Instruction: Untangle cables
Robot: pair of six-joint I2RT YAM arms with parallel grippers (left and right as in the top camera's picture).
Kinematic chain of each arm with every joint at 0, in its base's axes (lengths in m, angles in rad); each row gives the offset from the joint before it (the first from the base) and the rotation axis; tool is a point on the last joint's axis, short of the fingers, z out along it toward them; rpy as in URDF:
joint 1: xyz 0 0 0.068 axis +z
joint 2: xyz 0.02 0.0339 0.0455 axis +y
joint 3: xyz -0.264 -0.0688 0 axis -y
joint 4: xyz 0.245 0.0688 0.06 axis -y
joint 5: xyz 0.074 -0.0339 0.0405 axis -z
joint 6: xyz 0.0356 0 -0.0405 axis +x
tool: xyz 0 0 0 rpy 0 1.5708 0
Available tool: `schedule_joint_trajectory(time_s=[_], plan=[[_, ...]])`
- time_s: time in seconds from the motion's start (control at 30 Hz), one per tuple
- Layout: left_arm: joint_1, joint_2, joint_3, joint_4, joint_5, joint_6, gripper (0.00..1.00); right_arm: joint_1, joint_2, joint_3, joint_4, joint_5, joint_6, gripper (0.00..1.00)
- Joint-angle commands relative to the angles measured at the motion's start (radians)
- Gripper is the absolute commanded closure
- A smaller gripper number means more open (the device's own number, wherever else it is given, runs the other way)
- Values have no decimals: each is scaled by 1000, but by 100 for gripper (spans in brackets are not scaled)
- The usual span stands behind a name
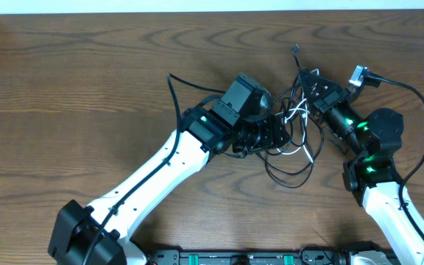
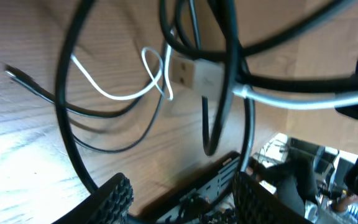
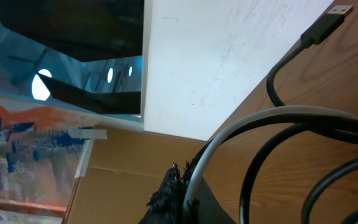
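Plenty of room over bare bench to the left and along the far side. Blocked in the middle by cables looped between left pincer and right pincer, close together. Narrow clearance nearside, past trailing black loops.

1. Desk: one.
2. Robot arms: two, the left arm and the right arm, both rising from the desk's near edge.
3. Grippers: two, the left gripper and the right gripper.
4. White cable: one.
5. Black cables: at least two, knotted together between the two grippers. Where they cross, an exact count cannot be made.
6. Plug ends: one small black plug from overhead, one white plug and one thin black tip in the left wrist view, and one black USB plug in the right wrist view. Some may be the same plug seen twice.
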Motion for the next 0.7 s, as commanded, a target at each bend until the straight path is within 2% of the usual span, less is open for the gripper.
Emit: schedule_joint_trajectory(time_s=[0.0,0.33,0.5,0.53,0.67], plan=[[-24,3,22,14,25,22,47,6,-11,0,4,14,5,99],[-60,5,22,18,-183,21,48,7,-12,0,4,6,5,99],[-60,5,22,21,-183,20,47,7,-11,0,4,0,4,99],[-60,5,22,21,-178,21,51,7,-11,0,2,-1,0,99],[-59,5,22,54,-82,22,55,7,-11,0,-31,-1,-19,99]])
